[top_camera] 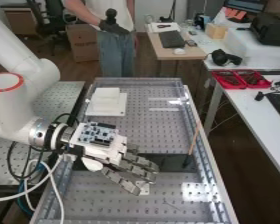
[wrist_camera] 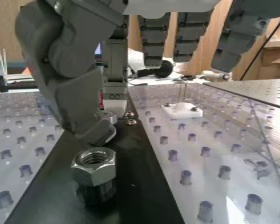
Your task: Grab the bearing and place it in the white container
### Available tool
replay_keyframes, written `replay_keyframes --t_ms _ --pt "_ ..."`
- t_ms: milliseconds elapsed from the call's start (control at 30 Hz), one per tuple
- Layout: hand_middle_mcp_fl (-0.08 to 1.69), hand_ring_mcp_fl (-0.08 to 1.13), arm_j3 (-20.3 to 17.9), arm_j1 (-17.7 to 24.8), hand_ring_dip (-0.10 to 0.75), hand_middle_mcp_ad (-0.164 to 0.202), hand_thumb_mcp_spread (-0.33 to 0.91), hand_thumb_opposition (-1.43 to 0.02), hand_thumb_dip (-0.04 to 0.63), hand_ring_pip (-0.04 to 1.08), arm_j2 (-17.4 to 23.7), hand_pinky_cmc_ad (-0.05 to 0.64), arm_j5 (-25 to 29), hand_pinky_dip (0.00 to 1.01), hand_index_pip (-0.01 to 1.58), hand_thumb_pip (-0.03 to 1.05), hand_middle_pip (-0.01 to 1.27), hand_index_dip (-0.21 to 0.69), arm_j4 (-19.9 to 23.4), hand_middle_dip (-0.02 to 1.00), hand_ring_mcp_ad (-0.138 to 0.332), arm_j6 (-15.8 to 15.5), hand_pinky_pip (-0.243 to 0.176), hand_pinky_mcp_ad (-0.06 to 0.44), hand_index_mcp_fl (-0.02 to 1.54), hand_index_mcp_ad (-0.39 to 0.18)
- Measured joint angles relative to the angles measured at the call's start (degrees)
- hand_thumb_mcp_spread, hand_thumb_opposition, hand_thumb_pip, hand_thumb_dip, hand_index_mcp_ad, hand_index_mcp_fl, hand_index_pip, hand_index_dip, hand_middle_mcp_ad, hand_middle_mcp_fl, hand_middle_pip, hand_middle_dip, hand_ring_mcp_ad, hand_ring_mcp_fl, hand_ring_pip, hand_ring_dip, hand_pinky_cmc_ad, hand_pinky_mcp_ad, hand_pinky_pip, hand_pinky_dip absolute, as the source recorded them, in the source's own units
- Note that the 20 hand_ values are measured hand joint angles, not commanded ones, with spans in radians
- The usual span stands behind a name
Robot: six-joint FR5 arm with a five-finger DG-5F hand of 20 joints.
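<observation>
1. We can read no words, labels, brands, numbers or signs in either view.
2. On the blue-and-white circuit board (top_camera: 97, 133), toward the left, we find the details too small to make out as letters or numbers.

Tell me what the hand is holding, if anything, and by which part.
Nothing: the hand is open, and the hex nut stands on the black strip.

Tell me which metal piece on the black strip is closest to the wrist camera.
The hex nut, threaded hole up; the other shiny pieces sit farther along the strip.
</observation>
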Motion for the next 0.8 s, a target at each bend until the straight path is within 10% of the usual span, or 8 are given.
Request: replay_keyframes --t_ms 800 --pt "0.01 -0.01 0.26 0.01 0.096 0.077 0.48 -0.87 0.351 0.1 -0.21 0.332 0.13 0.18 1.47 0.58 0.13 0.201 0.3 0.25 0.117 0.53 -0.044 0.279 0.07 -0.105"
